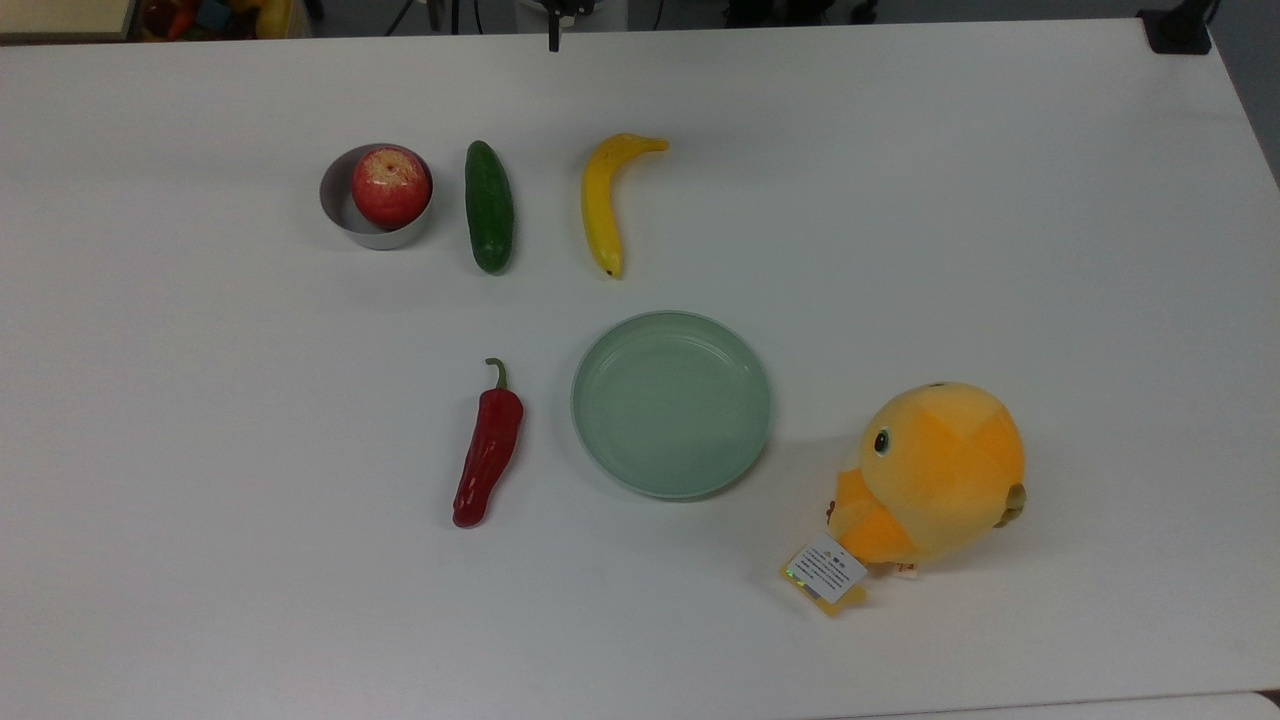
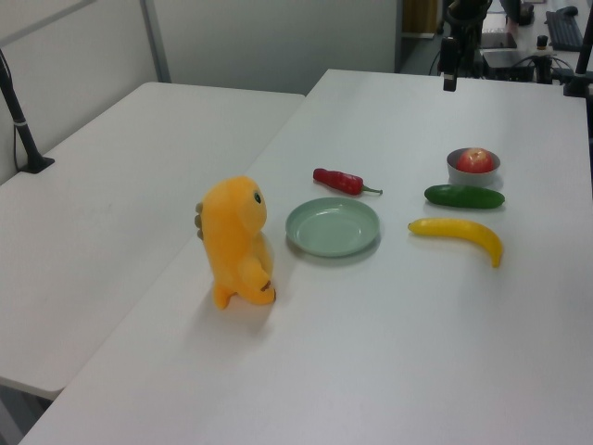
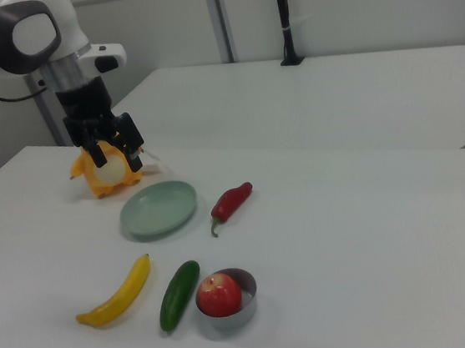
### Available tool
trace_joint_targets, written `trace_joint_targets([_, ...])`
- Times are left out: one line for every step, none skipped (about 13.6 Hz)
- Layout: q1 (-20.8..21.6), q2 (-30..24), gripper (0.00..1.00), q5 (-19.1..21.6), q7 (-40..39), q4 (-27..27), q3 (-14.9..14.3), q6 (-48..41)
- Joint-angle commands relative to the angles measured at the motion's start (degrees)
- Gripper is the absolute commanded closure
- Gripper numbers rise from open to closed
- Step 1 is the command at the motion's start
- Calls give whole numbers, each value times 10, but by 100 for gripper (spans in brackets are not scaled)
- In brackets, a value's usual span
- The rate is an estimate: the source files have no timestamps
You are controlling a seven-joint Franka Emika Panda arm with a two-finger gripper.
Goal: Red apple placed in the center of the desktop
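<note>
One red apple (image 1: 390, 186), bowl (image 1: 341, 215), cucumber (image 1: 489, 205), banana (image 1: 601, 201), chili pepper (image 1: 488, 449), plate (image 1: 745, 363), plush toy (image 1: 935, 472)

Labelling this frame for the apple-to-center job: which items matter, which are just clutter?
Task items:
apple, sitting in the metal bowl
desktop
gripper, open, up off the table

Clutter:
cucumber
banana
chili
green plate, nothing in it
plush toy
</note>
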Motion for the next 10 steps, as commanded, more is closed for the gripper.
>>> trace_joint_targets([-7, -6, 0, 11, -18, 3, -3, -16])
trace_joint_targets([-8, -5, 0, 10, -19, 3, -6, -15])
trace_joint_targets([-13, -5, 0, 10, -26, 3, -14, -15])
trace_joint_targets([-16, -6, 0, 10, -45, 3, -19, -18])
trace_joint_targets([-17, -7, 0, 9, -67, 3, -20, -23])
trace_joint_targets([-26, -7, 0, 9, -78, 3, -20, -28])
trace_joint_targets([-36, -7, 0, 7, -82, 3, -19, -27])
trace_joint_targets([-44, -7, 0, 5, -85, 4, -20, -25])
trace_joint_targets([-58, -7, 0, 5, -94, 7, -20, -25])
trace_joint_targets([-75, -9, 0, 8, -119, 13, -20, -28])
